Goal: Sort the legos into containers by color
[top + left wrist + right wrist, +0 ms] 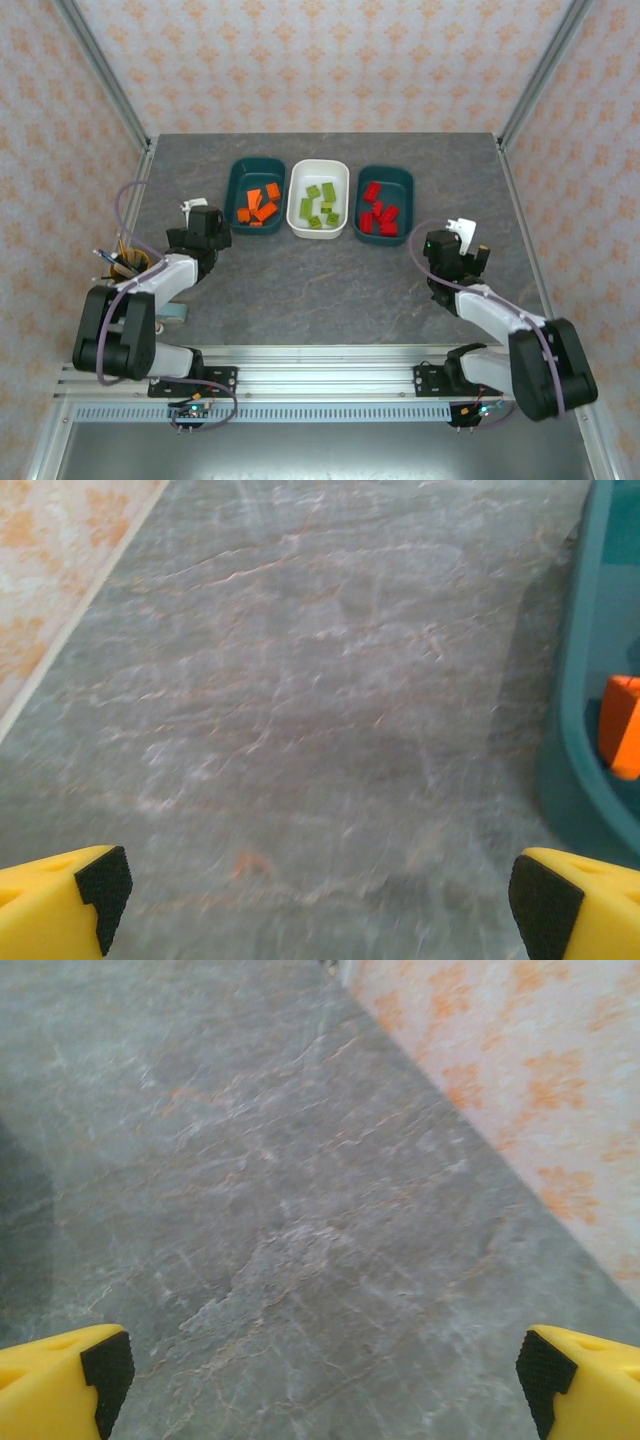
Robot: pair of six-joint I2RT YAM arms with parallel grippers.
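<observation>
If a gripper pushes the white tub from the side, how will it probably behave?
The white tub is shallow and wide, so it would probably slide on the smooth table rather than tip. It holds only a few small green legos, so it is likely light. Teal tubs stand close on both sides and may get bumped.

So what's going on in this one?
The sorting looks finished. The orange legos lie in the left teal tub, the green legos in the white tub, and the red legos in the right teal tub. The left gripper and the right gripper are open and hold nothing, each over the table beside the tubs.
</observation>
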